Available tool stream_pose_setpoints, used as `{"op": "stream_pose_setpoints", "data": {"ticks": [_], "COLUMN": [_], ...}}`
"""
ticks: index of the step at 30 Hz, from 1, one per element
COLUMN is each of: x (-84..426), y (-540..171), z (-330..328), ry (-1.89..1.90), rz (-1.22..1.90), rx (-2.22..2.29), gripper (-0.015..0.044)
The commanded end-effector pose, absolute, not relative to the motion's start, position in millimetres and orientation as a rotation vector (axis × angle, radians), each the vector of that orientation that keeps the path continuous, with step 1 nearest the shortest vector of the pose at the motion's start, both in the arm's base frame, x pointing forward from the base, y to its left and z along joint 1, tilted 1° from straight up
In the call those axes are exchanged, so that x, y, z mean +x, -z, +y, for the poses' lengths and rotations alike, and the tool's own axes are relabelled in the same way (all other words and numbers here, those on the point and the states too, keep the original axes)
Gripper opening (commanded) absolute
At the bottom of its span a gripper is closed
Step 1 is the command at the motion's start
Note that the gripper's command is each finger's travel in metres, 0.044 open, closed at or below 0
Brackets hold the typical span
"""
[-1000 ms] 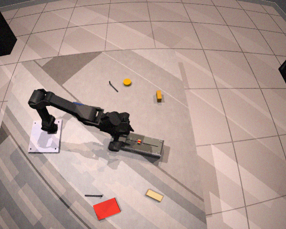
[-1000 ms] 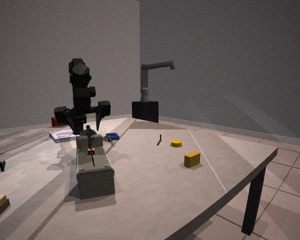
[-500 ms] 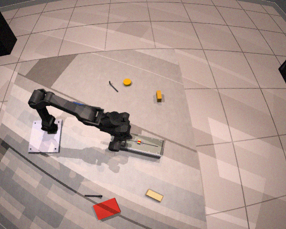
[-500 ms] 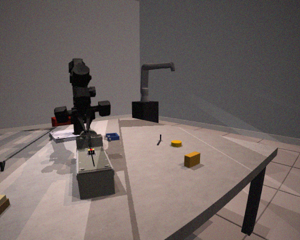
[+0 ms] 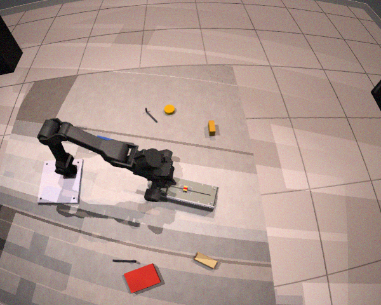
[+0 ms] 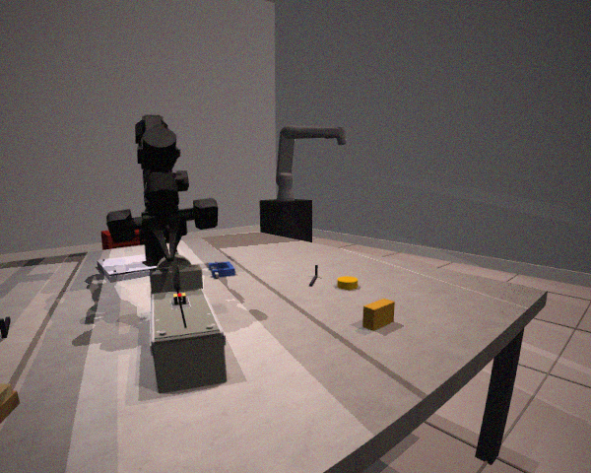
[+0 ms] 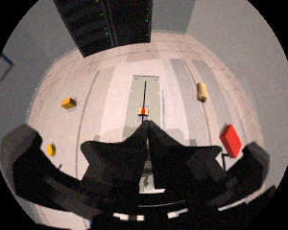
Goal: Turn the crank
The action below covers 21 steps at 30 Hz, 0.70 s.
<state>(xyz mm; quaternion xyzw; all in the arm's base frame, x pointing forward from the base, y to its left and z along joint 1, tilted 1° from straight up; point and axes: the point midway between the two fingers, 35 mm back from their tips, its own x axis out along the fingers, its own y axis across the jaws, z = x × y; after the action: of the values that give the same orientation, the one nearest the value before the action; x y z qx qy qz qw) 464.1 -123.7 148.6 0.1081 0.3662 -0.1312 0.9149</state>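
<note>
The grey-green machine (image 5: 200,199) (image 6: 189,364) (image 7: 136,93) stands on the table with a dark slot along its top. The small red pointer (image 5: 185,189) (image 6: 179,295) (image 7: 143,111) sits in the slot between two yellow brass marks. It looks about level with them, but is too small to judge exactly. A rounded grey crank disc (image 6: 182,264) rises at the arm's end of the machine; its handle is hidden. My gripper (image 6: 170,258) (image 7: 147,123) is shut, fingertips together, over the crank end. Nothing shows between the fingers.
An orange block (image 5: 211,128) (image 6: 378,314) and a yellow disc (image 5: 169,109) (image 6: 347,283) lie to one side of the machine. A red block (image 5: 142,278) (image 7: 230,141) and a tan block (image 5: 205,260) (image 7: 202,92) lie on the other. A blue object (image 6: 224,268) lies beside the arm.
</note>
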Motion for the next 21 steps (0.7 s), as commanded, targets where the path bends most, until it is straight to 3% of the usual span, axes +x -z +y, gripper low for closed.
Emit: {"op": "stream_pose_setpoints", "data": {"ticks": [1,16,17,21], "x": [464.1,464.1,464.1,464.1], "y": [-148.6,-148.6,-148.6,-148.6], "z": [-123.7,-123.7,-123.7,-123.7], "ry": [0.27,0.27,0.27,0.27], "rz": [0.754,0.754,0.754,0.754], "rx": [0.222,0.222,0.222,0.222], "gripper": [0.0053,0.044,0.044,0.0335]}}
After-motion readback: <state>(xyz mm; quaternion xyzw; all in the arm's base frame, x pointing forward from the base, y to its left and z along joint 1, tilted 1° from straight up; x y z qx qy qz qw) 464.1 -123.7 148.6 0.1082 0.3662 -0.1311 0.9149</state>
